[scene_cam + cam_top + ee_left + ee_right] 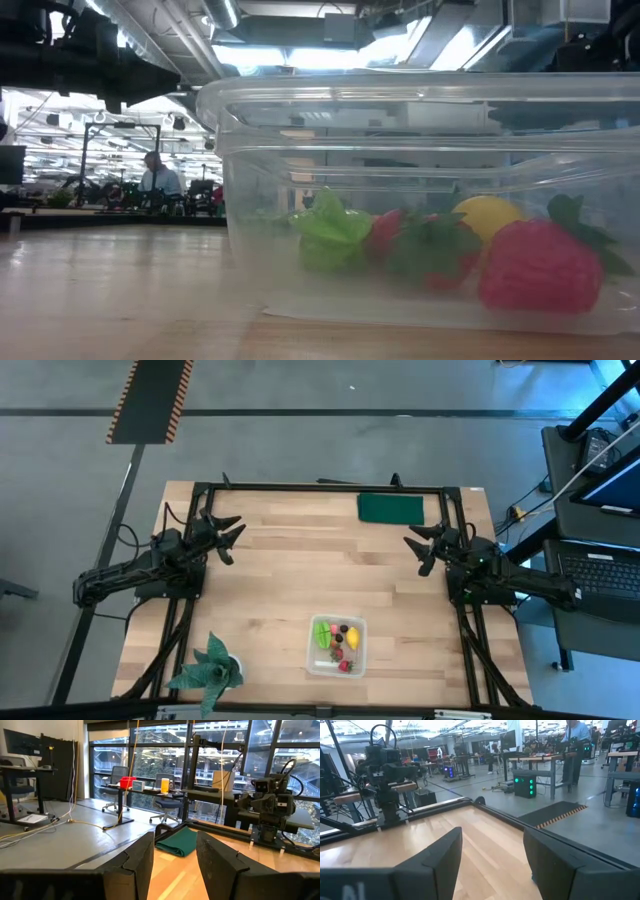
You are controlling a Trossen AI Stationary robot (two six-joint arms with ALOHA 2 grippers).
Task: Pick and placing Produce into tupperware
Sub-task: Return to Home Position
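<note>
The left hand (231,532) hangs over the left side of the worktop (300,575), in its far half and pointing in toward the middle. Its two fingers are spread apart with nothing between them. The left wrist view shows the same gap between the dark fingers (142,862), with bare wood visible through it. The right hand (417,548) mirrors it over the right side of the worktop, also pointing inward. Its fingers (437,857) are likewise spread and hold nothing. The two hands are well apart from each other and from the container.

Between them, at the far edge and right of centre, lies a dark green pad (390,508) flat on the wood.

The tupperware (316,662) stands near the near edge, slightly right of centre, upright and without a lid. The produce is inside it. A light green piece (322,632) lies on the left and a yellow lemon-like piece (352,637) on the right. A red strawberry (345,666) sits at the near side, with tiny dark berries (338,628) among them. The low view looks through the clear wall (300,150) at the green piece (330,232), the yellow one (487,214) and a large red strawberry (540,268).

A teal leafy plant (210,670) stands at the near left corner. Far back in the room a person (157,180) is seated.
</note>
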